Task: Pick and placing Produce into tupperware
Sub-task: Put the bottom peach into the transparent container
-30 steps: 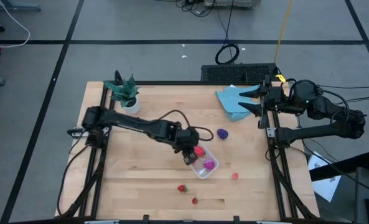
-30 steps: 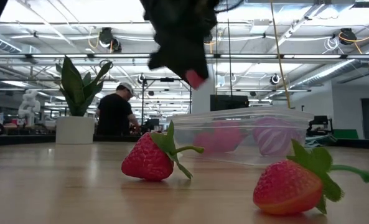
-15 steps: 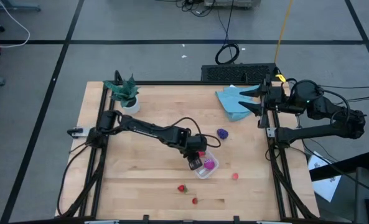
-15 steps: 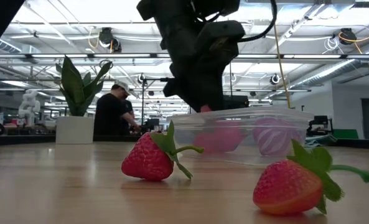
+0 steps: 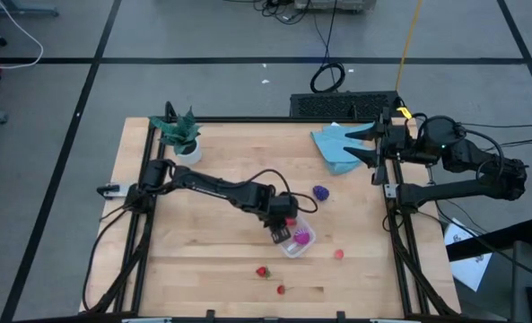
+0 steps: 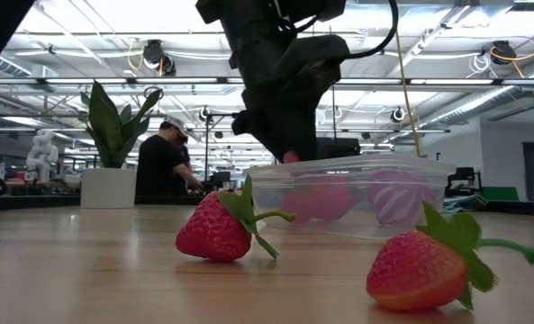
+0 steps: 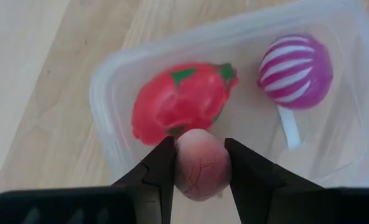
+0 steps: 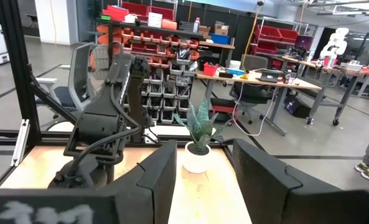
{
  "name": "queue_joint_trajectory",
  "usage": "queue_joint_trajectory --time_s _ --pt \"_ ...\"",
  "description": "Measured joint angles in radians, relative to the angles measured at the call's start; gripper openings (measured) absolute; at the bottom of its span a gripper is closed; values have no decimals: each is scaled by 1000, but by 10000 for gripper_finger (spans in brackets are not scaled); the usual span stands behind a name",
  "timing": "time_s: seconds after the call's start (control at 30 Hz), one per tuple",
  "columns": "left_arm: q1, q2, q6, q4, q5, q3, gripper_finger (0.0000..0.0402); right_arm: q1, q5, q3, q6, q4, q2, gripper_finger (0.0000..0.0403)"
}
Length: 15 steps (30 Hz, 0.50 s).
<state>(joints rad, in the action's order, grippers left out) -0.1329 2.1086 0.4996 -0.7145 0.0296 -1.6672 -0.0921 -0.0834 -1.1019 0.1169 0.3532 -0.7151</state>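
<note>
My left gripper (image 5: 281,230) (image 7: 198,147) hangs over the clear tupperware tub (image 5: 298,240) (image 7: 109,93) and is shut on a small pink fruit (image 7: 200,165). In the low view the gripper (image 6: 289,148) stands at the tub's rim (image 6: 348,164). Inside the tub lie a larger red piece (image 7: 178,102) and a magenta striped one (image 7: 295,67). A dark purple fruit (image 5: 320,192) and three small red berries (image 5: 262,271) (image 5: 281,289) (image 5: 339,254) lie on the table. My right gripper (image 5: 373,144) (image 8: 203,165) waits open at the table's right edge. My left gripper pinches the pink fruit (image 7: 200,171) between its two fingers (image 7: 162,165), one on each side of the round body. It comes from above, pointing down. The fruit is lifted clear, just above the red piece at the tub's far-left end.
A blue cloth (image 5: 337,148) lies at the far right of the table, and a potted plant (image 5: 180,135) stands at the far left corner. In the low view two strawberries (image 6: 217,227) (image 6: 420,270) lie in front of the tub. A person (image 6: 166,162) is in the room behind.
My left gripper, shut on the pink fruit, has moved a little toward the table's right and near edge and come down, from well above the tub to its rim. The tub and the fruits in it have stayed where they were.
</note>
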Motion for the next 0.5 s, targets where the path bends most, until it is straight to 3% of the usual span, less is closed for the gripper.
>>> queue_joint_trajectory --time_s 0.5 --pt "-2 0 43 -76 22 0 118 0 0 0 0 20 0 151"
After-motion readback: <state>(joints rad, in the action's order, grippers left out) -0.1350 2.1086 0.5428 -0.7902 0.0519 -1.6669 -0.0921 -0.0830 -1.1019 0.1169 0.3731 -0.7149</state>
